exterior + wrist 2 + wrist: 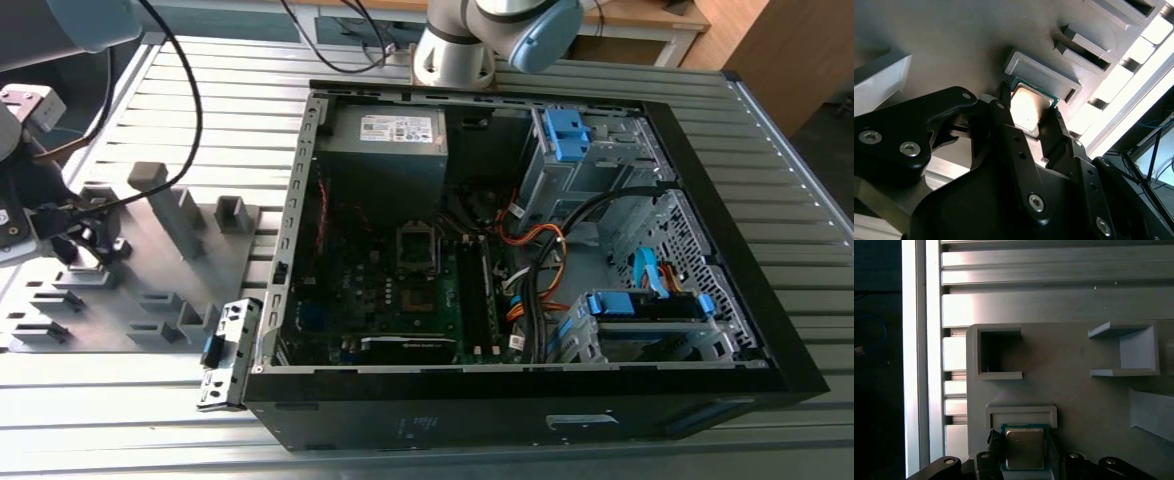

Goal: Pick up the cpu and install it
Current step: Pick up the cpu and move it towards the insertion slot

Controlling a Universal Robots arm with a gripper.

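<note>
Fingers (1004, 120) of the gripper (1030, 114) are closed on the cpu (1029, 106), one black tip against each of two opposite edges, so the chip sits squarely between them. In both wrist views the cpu (1025, 447), silver-grey on top with a thin green rim, lies flat on a grey fixture plate (1074, 390), tucked just beside a raised U-shaped bracket (1021, 412). Other raised pockets (999, 352) stand farther along the same plate. In the exterior view the fixture plate (147, 290) rests on a slatted metal worktop (801, 200) at the exterior view's left, just beside an open computer case (534, 250).
</note>
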